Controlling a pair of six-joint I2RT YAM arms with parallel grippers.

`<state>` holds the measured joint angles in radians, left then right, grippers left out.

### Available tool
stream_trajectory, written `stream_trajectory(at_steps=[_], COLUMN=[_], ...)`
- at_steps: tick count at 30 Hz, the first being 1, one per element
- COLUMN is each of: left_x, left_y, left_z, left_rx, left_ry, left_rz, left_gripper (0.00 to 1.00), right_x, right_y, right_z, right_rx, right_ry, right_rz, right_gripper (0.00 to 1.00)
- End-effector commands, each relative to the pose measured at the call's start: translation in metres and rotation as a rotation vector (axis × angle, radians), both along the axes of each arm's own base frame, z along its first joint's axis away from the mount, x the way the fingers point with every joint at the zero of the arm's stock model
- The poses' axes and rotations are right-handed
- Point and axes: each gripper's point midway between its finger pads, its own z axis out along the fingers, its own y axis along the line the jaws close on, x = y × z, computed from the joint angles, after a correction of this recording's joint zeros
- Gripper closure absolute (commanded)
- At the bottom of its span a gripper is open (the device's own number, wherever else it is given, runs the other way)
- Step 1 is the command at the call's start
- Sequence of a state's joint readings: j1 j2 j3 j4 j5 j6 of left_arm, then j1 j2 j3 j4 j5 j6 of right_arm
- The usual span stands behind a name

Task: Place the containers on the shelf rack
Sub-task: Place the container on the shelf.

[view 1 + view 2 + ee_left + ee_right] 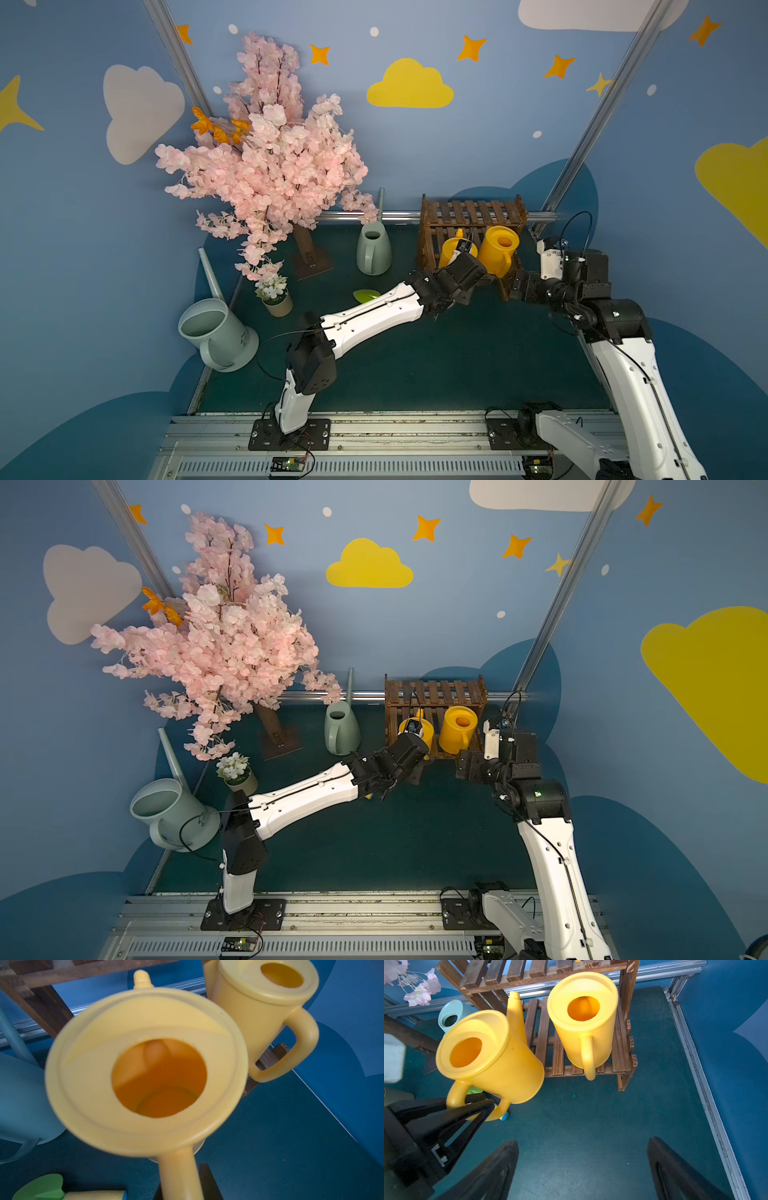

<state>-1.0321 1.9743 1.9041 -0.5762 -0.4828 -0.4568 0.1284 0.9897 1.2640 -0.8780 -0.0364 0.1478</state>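
Left gripper (485, 1103) is clamping a yellow can (492, 1057) by its handle before the one-o'clock shelf rack (469, 212), where a second yellow can (583, 1022) is sitting on the lower tier. Right gripper (582, 1142) is gaping wide, empty; two green-grey cans (373, 249) (220, 332) are waiting on the table at twelve and nine.

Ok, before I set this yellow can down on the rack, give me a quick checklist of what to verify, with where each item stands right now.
1. Grip: left gripper is shut on the loop handle of the held yellow can. Ok.
2. Can level: it hangs tilted, spout toward the shelf rack. Not ok.
3. Free spot: the lower-tier slats beside the placed yellow can are bare. Ok.
4. Clearance: right gripper is open, empty and apart from both cans. Ok.
5. Base clear above the tier's front edge: cannot tell.
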Motion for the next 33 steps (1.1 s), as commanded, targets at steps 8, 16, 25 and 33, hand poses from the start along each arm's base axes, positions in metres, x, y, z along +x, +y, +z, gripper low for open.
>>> stream_trajectory(at_steps=[8, 16, 25, 33], left_x=[0.021, 0.034, 0.05, 0.064], left_y=[-0.001, -0.001, -0.006, -0.01], left_z=[0.006, -0.005, -0.016, -0.027], left_rx=[-0.02, -0.011, -0.01, 0.002], left_ry=[-0.018, -0.002, -0.017, -0.028], left_rz=[0.053, 0.086, 0.133, 0.162], left_gripper=[0.98, 0.97, 0.97, 0.94], right_x=[-0.001, 0.0, 0.0, 0.0], right_y=[-0.002, -0.002, -0.002, -0.003], right_z=[-0.003, -0.004, -0.004, -0.004], right_rx=[-0.027, -0.027, -0.029, -0.032], right_ry=[-0.001, 0.0, -0.001, 0.0], right_rz=[0.001, 0.001, 0.003, -0.002], right_gripper=[0.02, 0.02, 0.02, 0.02])
